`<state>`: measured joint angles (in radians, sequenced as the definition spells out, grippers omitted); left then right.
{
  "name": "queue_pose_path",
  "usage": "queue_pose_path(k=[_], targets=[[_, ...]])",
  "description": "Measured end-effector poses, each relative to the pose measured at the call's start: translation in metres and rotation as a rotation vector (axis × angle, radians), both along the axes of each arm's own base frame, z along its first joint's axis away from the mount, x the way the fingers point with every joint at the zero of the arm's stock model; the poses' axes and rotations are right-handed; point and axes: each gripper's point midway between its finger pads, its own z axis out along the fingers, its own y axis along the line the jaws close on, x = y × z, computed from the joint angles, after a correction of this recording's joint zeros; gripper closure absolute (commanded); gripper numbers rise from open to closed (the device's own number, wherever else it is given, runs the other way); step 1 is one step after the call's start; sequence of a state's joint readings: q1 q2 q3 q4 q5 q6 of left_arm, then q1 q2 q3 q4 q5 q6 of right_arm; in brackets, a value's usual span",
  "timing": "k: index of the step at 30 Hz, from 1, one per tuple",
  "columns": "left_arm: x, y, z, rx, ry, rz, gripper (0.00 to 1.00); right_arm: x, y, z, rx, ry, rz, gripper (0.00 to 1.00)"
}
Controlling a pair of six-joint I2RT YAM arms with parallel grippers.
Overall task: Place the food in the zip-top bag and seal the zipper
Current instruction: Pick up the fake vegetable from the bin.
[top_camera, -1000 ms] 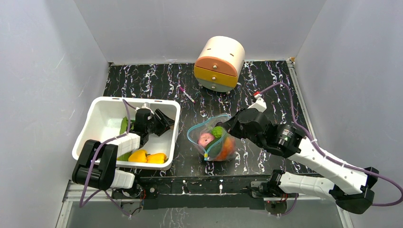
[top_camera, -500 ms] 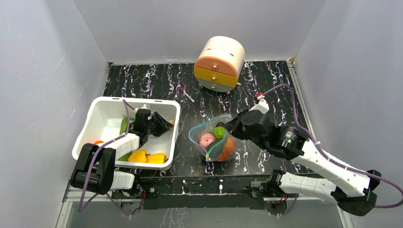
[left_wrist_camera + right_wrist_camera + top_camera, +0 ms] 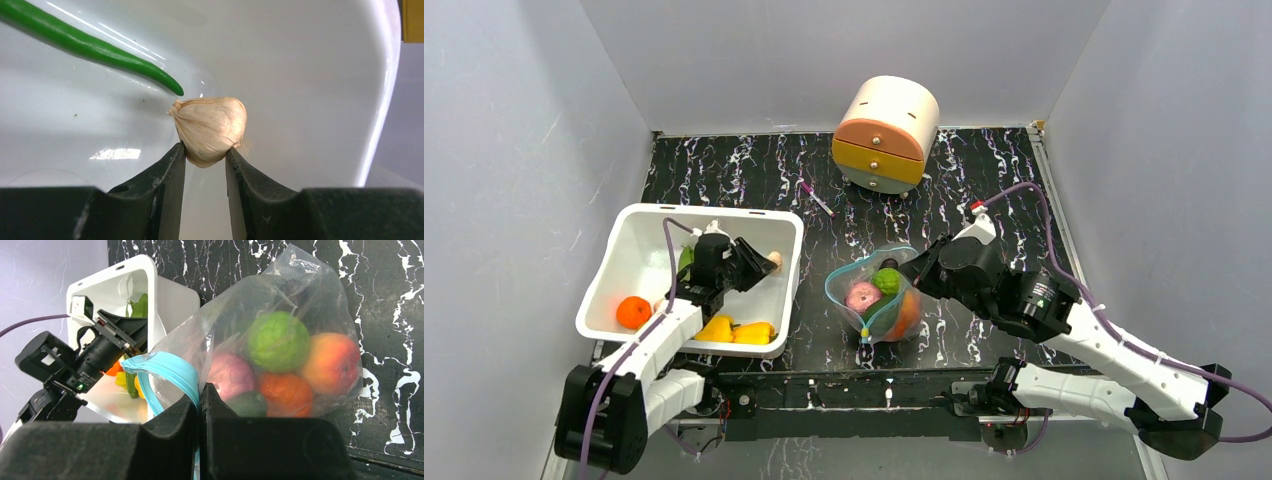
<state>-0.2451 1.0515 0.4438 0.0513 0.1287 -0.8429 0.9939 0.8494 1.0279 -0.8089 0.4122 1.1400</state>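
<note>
**Garlic pinched at the tub's right wall while the bag is being held open**

We are reading everything against the white tub (image 3: 724, 212). In its left near corner an orange (image 3: 633, 312) is lying loose. Two yellow peppers (image 3: 736, 331) are resting against its near wall, and a long green chili (image 3: 100, 47) is lying on its floor. None of these is bagged yet, so we are judging the loading as only partly done.

Toward the tub's right wall, the left gripper (image 3: 205, 155) is pinching a garlic bulb (image 3: 210, 131) by its lower half. Its jaws are closing on both flanks, and the tuft of the bulb is pointing toward the chili tip. Gripping low on the widest part is probably keeping the papery bulb from squirting out during the carry.

Just right of the tub, on the dark marbled tabletop, the zip-top bag (image 3: 300, 300) is sitting with its mouth turned toward the tub. It is already holding a green round fruit (image 3: 277, 340), a peach-coloured one (image 3: 330, 362), a pinkish-purple one (image 3: 230, 375) and an orange one (image 3: 285, 392).

At the bag's side away from the tub, the right gripper (image 3: 199, 400) is pressing its jaws together on the film just by the blue-green zipper strip (image 3: 170, 371). We are taking this hold as a way of propping the mouth up and open. The garlic's path then runs short, over the tub's right wall. The zipper is standing unsealed.
</note>
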Motion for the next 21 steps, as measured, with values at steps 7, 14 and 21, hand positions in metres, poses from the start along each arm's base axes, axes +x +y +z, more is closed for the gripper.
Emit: queue_pose_path(k=[7,14,21], targets=[[-0.019,0.005,0.015,0.017,-0.001,-0.013,0.76,-0.002,-0.003,-0.001,0.007,0.004,-0.006,1.0],[-0.021,0.004,0.08,0.022,-0.123,-0.063,0.75,0.001,-0.001,-0.004,-0.001,0.007,-0.011,1.0],[-0.031,-0.011,0.116,-0.019,-0.198,-0.179,0.76,0.009,0.009,-0.013,-0.03,0.017,-0.017,1.0]])
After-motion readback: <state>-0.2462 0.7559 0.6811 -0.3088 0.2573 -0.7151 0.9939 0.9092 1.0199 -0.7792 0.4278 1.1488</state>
